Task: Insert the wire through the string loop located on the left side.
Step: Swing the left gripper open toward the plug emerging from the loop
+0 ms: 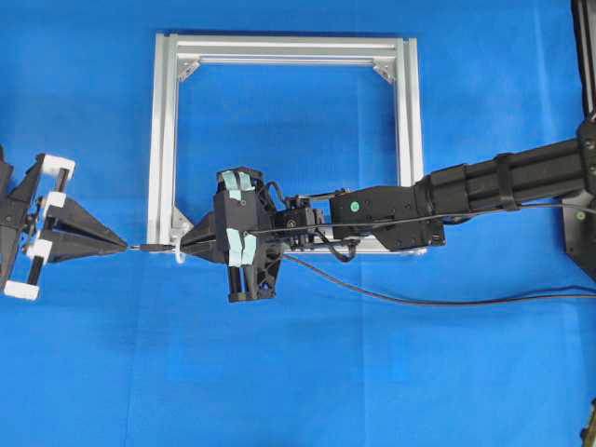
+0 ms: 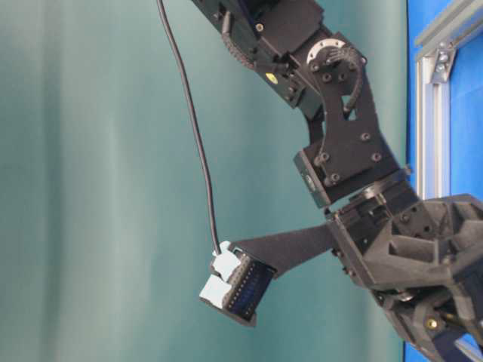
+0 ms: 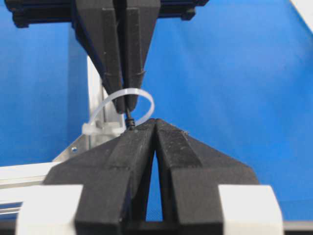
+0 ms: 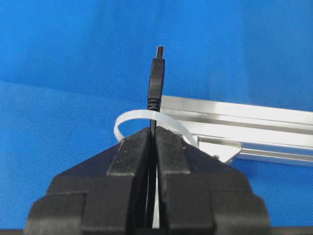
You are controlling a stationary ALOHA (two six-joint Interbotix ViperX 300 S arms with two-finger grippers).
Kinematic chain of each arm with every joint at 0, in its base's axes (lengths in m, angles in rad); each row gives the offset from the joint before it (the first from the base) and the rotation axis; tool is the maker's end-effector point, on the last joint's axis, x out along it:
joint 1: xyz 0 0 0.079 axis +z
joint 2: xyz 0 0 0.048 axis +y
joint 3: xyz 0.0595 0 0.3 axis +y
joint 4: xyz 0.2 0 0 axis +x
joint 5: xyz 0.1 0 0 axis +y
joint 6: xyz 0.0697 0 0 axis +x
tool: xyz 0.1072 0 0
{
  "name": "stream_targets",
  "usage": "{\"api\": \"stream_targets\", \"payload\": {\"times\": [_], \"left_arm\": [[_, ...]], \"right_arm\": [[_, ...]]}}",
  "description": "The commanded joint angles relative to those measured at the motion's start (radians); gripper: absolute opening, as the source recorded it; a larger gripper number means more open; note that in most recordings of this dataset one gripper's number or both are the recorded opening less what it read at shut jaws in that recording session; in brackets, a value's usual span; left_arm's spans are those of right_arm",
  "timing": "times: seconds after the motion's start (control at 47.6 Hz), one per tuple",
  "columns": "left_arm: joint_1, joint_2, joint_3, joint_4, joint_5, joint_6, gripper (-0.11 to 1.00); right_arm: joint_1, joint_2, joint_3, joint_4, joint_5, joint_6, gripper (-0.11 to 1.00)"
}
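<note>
The wire's slim black plug [image 4: 157,78] sticks out past my right gripper [image 4: 154,129], which is shut on the wire just behind it. The wire passes under the whitish band of the string loop [image 4: 128,117], so the plug lies on the far side of the loop. From overhead the plug [image 1: 149,247] points left, outside the frame's lower-left corner, where the string loop [image 1: 177,254] is tied. My right gripper [image 1: 183,244] is at the loop. My left gripper [image 1: 126,247] faces it, tips together right at the plug's end. In the left wrist view the plug's end [image 3: 130,122] shows beside my left gripper [image 3: 154,122], not between its jaws.
The silver aluminium frame [image 1: 163,140] lies flat on the blue cloth, and my right arm [image 1: 484,186] reaches across its lower bar. A thin black cable [image 1: 419,298] trails over the cloth below that arm. Blue cloth lies around and below both grippers.
</note>
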Motion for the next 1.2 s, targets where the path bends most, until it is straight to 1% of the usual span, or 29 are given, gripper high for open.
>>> {"api": "stream_targets", "payload": {"times": [0.0,0.063,0.105,0.126,0.189,0.273,0.294,0.336,0.567,0.693,0.967,1.051,1.177], "left_arm": [[-0.002,0.002,-0.017,0.002,-0.003,0.002,0.11],[-0.005,0.002,-0.017,0.002,-0.003,0.002,0.26],[-0.005,0.002,-0.017,0.002,-0.003,0.000,0.39],[-0.005,0.002,-0.017,0.002,-0.002,0.000,0.47],[-0.005,0.002,-0.017,0.002,0.002,0.000,0.66],[-0.005,-0.003,-0.017,0.002,0.002,0.002,0.87],[-0.002,-0.005,-0.017,0.002,0.002,0.000,0.90],[-0.002,-0.006,-0.017,0.002,0.003,0.000,0.91],[0.008,0.032,-0.026,0.002,0.006,0.000,0.89],[0.014,0.103,-0.049,0.002,0.006,0.000,0.89],[0.014,0.311,-0.132,0.002,0.005,0.002,0.89],[0.014,0.336,-0.138,0.002,0.002,0.002,0.89],[0.014,0.333,-0.138,0.002,-0.006,0.003,0.89]], "right_arm": [[0.002,-0.020,-0.015,-0.002,-0.003,0.002,0.00],[0.002,-0.020,-0.015,0.000,-0.003,0.002,0.00],[0.002,-0.018,-0.015,-0.002,-0.003,0.002,0.00],[0.002,-0.020,-0.015,0.000,-0.003,0.002,0.00],[0.002,-0.020,-0.015,0.000,-0.005,0.003,0.00],[0.002,-0.018,-0.015,-0.002,-0.005,0.003,0.00],[0.002,-0.020,-0.015,0.000,-0.003,0.003,0.00],[0.002,-0.020,-0.015,0.000,-0.005,0.003,0.00],[0.002,-0.020,-0.015,0.000,-0.003,0.003,0.00],[0.002,-0.020,-0.015,0.000,-0.003,0.003,0.00],[0.002,-0.020,-0.014,0.000,-0.003,0.003,0.00],[0.002,-0.020,-0.012,0.000,0.000,0.003,0.00],[0.002,-0.020,-0.012,0.000,0.003,0.003,0.00]]}}
